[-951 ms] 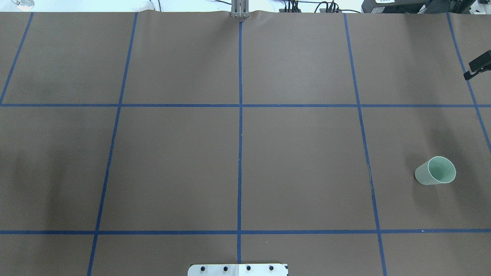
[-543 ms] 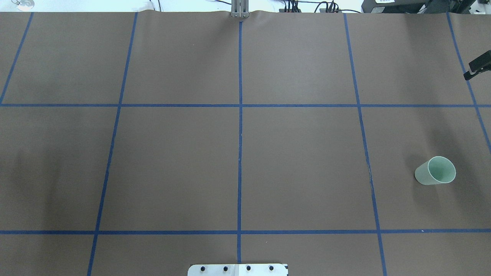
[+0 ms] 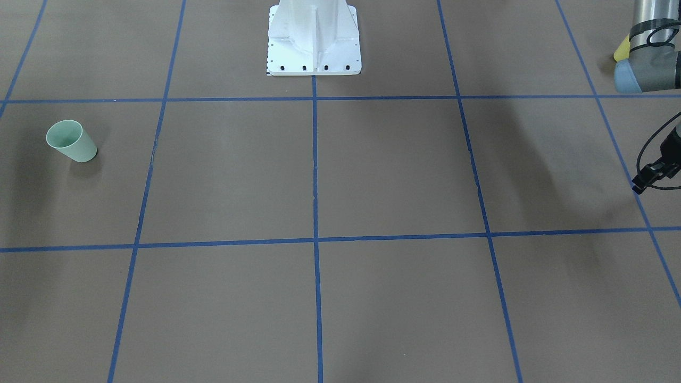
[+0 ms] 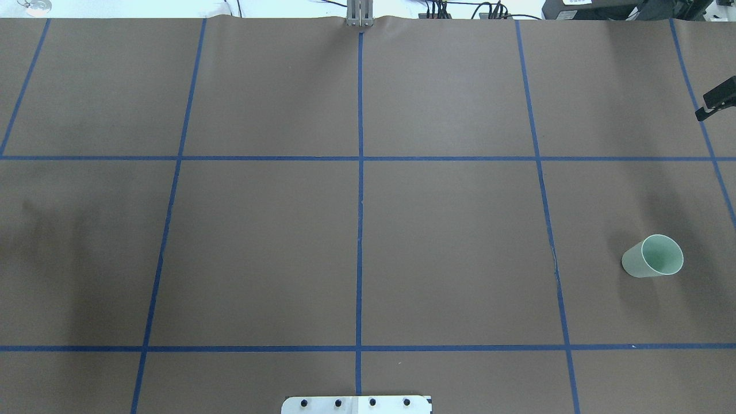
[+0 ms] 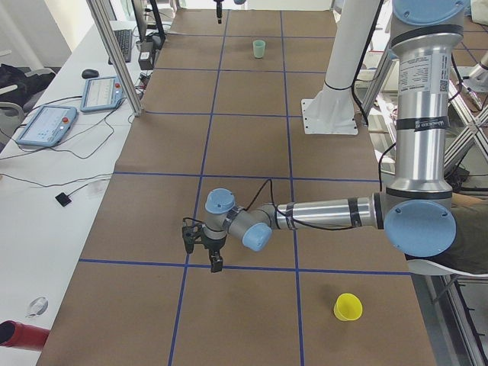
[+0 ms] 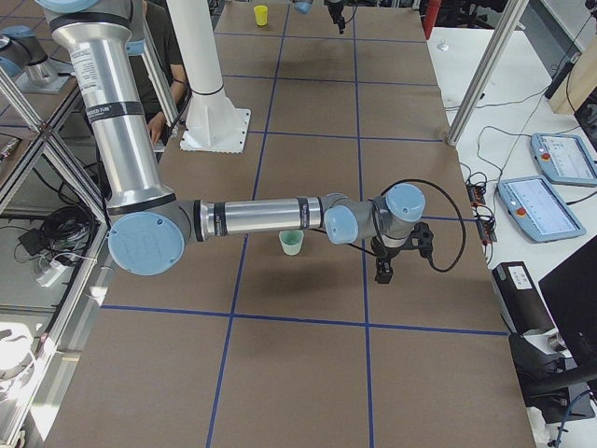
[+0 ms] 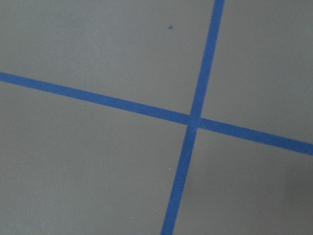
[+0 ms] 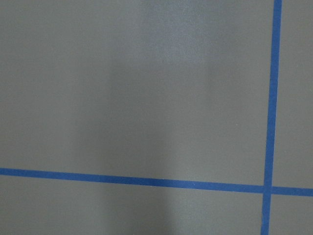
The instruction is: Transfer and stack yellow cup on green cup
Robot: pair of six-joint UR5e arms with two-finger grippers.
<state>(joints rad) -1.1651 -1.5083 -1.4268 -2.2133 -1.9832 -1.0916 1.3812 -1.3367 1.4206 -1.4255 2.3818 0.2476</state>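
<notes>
The yellow cup (image 5: 348, 307) stands on the brown table at the robot's left end, near the robot's edge; in the front-facing view only a sliver of it (image 3: 621, 51) shows behind the left arm. The green cup (image 4: 652, 257) stands upright at the robot's right end and also shows in the front-facing view (image 3: 71, 141). My left gripper (image 5: 203, 255) hangs over a blue tape line, well apart from the yellow cup, with its fingers apart and empty. My right gripper (image 6: 396, 261) hovers well beyond the green cup (image 6: 292, 243), fingers apart and empty.
Blue tape lines divide the table into squares. The white robot base (image 3: 314, 40) stands at the middle of the robot's edge. Aluminium posts (image 6: 485, 70) and tablets (image 6: 541, 207) stand off the operators' side.
The shadow at the left end of the table has shifted slightly in the overhead view. The green cup and the right gripper's tip have not moved.
</notes>
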